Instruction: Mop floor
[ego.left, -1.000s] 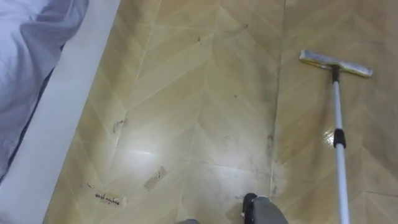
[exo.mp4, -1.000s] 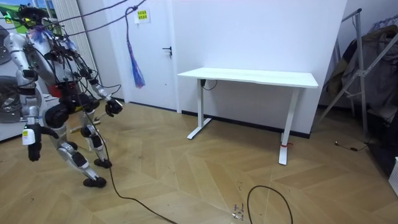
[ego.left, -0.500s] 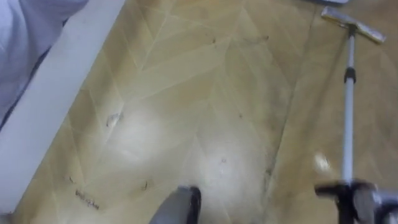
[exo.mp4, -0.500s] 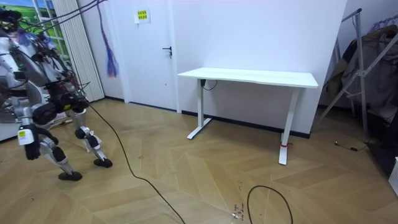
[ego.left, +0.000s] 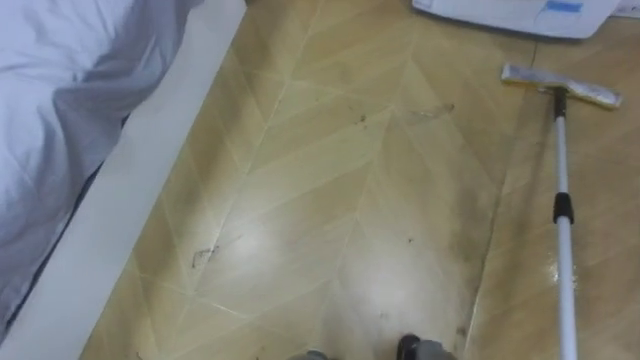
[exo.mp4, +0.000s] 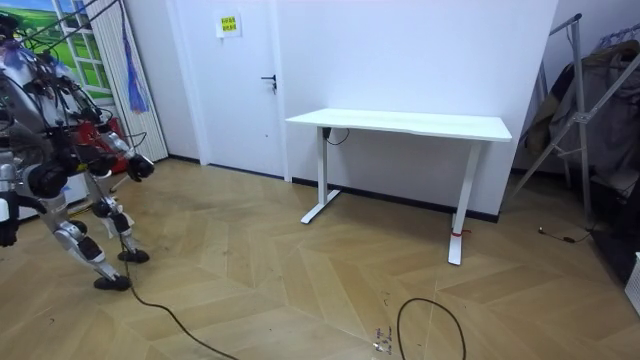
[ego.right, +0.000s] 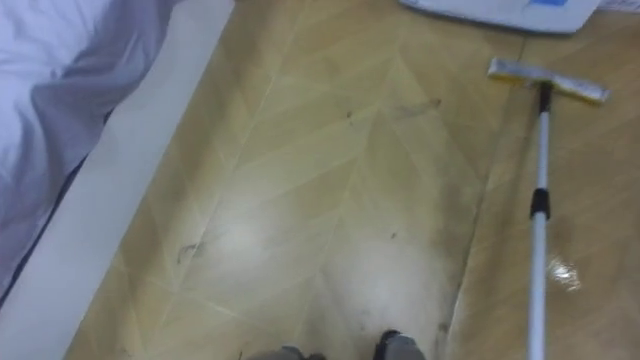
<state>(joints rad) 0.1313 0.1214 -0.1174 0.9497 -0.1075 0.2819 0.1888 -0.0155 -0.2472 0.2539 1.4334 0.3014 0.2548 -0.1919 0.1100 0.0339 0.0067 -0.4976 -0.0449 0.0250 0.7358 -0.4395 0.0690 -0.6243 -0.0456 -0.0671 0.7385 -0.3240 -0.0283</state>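
Two eyes and a room camera, starting with the left eye view. The mop (ego.left: 563, 215) runs down the right side. Its flat head rests on the floor (ego.left: 330, 200) at two o'clock, and its pole drops to five o'clock and out past the bottom edge. A bed (ego.left: 70, 90) with a pale sheet sits at ten o'clock, and a white object (ego.left: 510, 12) at one o'clock lies just beyond the mop head. Half a second ago that head sat hard against the top edge. The whole picture has shifted since, so that is the camera moving, but the mop head has slid left over the boards too. Dark scuffs (ego.left: 465, 215) mark the boards at four o'clock, left of the pole.

Room view now: the robot leans forward at nine o'clock, further toward the room view's left than a second ago and well apart from the white table (exo.mp4: 400, 122). One hand (exo.mp4: 140, 167) juts forward and the other hand (exo.mp4: 8, 232) hangs low. I cannot tell which is which, or what either has hold of.

Right eye view: same layout, same scuffs. I judge this a stroke in progress, with plenty of floor left.
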